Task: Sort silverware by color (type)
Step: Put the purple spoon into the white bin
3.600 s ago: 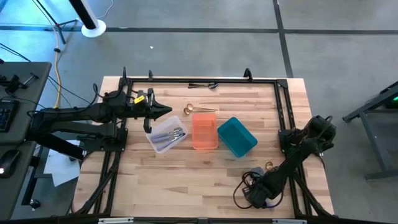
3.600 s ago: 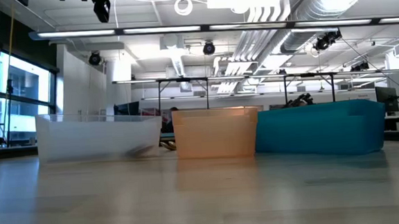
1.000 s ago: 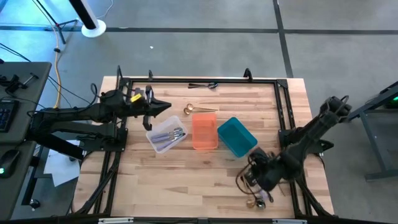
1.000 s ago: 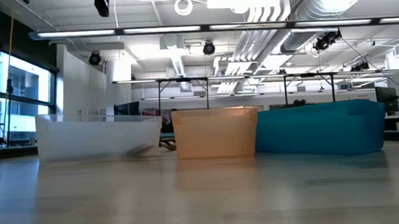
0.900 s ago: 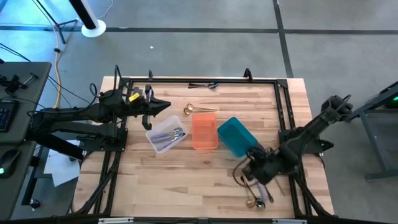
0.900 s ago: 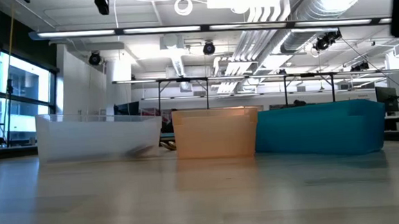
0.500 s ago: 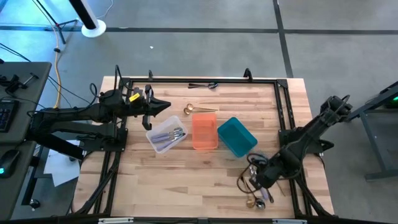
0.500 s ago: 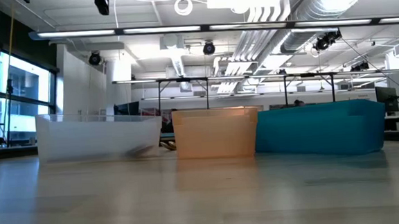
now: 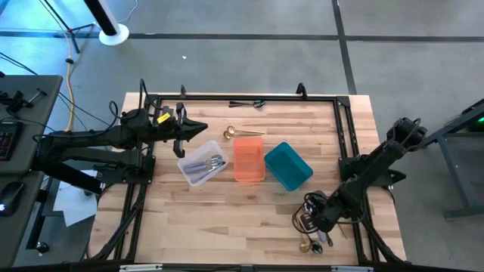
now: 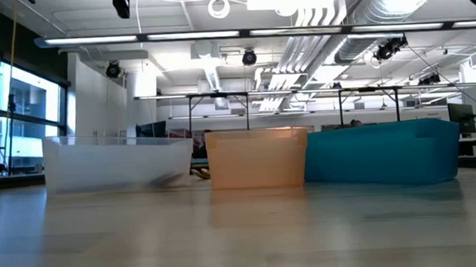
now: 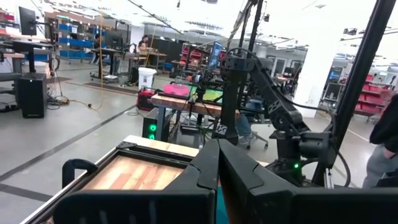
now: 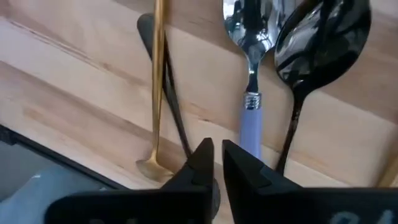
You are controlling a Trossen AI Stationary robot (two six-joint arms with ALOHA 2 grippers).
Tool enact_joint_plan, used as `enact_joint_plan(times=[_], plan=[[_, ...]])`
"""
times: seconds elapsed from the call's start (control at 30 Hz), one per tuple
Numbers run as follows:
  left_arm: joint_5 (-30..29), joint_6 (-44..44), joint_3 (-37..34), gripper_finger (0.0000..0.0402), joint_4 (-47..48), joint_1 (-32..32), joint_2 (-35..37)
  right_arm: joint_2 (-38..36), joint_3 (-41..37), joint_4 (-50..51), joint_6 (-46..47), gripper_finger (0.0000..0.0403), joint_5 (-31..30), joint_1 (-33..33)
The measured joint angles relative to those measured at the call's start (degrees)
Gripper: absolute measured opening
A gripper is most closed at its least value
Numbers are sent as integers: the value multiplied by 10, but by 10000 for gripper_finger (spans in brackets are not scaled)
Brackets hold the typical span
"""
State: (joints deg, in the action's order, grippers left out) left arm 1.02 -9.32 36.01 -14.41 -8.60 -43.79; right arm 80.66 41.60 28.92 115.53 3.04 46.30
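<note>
Loose silverware lies flat at the table's near right corner (image 9: 311, 243). In the right wrist view it is a gold handle (image 12: 159, 74), a thin black handle under it, a silver spoon with a lavender handle (image 12: 251, 118) and a black spoon (image 12: 314, 37). My right gripper (image 9: 305, 220) (image 12: 215, 151) hovers just over these, shut and empty. My left gripper (image 9: 201, 130) (image 11: 218, 155) is shut and raised by the clear bin's far side. The clear bin (image 9: 190, 175) holds silver pieces. A gold spoon (image 9: 236, 134) and black pieces (image 9: 246, 103) lie farther back.
The clear bin (image 10: 115, 162), an orange bin (image 9: 249, 172) (image 10: 258, 159) and a teal bin (image 9: 288, 166) (image 10: 380, 152) stand in a row at mid-table. A black frame (image 9: 344, 128) runs around the table's edges. Bare wood lies along the near side.
My right gripper has risen a little over the loose silverware in the near right corner. The silverware and bins have stayed where they were.
</note>
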Motion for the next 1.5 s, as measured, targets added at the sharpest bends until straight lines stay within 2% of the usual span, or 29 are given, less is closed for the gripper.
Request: enact_joint_plan(times=[0.27, 0.37, 0.6, 0.77, 1.0, 1.2, 1.27, 1.5], plan=[[0, 0, 0, 0, 0, 0, 0, 3, -13, 19, 15, 116, -7, -8], [-1, 0, 0, 0, 0, 0, 0, 12, -13, 3, 15, 133, -12, -15], [-4, 0, 0, 0, 0, 0, 0, 53, -8, -31, 15, 133, -2, -21], [-4, 0, 0, 0, 0, 0, 0, 48, 14, 17, 10, 133, -45, -21], [-4, 1, 0, 0, 1, 0, 0, 46, 41, 36, 0, 133, -43, -21], [-4, 0, 0, 0, 1, 0, 0, 46, 49, 125, 29, 133, -29, -21], [-4, 0, -1, 0, 1, 0, 0, 46, 43, 124, 32, 133, -13, -21], [-4, 0, -1, 0, 1, 0, 0, 50, 34, 84, 44, 133, -21, -21]])
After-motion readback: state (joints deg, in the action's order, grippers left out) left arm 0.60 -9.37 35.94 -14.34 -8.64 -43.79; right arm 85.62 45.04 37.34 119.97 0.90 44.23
